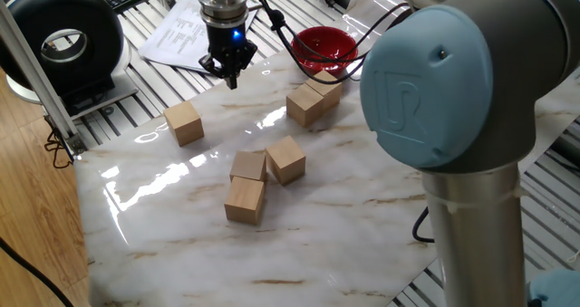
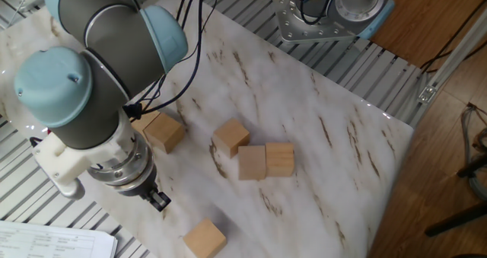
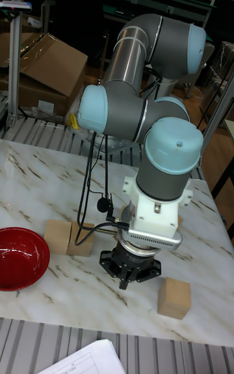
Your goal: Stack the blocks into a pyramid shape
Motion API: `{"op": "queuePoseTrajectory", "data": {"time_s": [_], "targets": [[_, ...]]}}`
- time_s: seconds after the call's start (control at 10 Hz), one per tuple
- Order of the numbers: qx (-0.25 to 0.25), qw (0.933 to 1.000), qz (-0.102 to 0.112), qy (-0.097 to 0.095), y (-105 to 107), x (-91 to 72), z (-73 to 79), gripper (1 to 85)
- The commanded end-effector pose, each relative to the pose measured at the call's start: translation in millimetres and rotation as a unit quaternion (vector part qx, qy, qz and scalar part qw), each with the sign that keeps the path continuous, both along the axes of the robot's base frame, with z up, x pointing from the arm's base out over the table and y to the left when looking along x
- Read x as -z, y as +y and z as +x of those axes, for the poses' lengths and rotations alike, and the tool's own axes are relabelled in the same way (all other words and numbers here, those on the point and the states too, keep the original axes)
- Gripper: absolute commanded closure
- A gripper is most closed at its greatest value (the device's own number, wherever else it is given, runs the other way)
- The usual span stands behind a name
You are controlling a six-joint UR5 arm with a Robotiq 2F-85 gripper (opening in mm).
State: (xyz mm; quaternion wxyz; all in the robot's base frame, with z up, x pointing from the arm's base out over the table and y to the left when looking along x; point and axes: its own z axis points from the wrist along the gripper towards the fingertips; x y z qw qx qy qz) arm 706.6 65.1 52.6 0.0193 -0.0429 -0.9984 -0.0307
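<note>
Over the marble table's [image 1: 163, 253] far edge hangs the black two-finger gripper [image 1: 230, 79], fingers pressed together, empty. Six light-tan wooden cubes [image 1: 246, 199] lie scattered, unstacked; it likely must open and descend onto one.

A glossy marble-patterned tabletop [image 1: 181, 253] rests on slatted aluminium framing [image 2: 335, 56] above wood flooring [image 2: 449, 136], with cardboard boxes [image 3: 45, 75] behind.
</note>
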Motion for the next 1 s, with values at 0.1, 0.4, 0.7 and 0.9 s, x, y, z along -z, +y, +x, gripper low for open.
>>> {"op": "queuePoseTrajectory", "data": {"time_s": [0.1, 0.4, 0.7, 0.9], "targets": [[-0.006, 0.9999, 0.004, -0.01, 0.9, -1.1, 5.4, 84.3], [-0.026, 0.9992, -0.007, -0.028, -5.1, -0.8, 14.1, 84.3], [-0.058, 0.9938, -0.005, -0.095, -2.5, -3.7, 47.7, 84.3], [-0.043, 0.9911, -0.002, -0.126, -0.7, -6.8, 64.2, 84.3]]}}
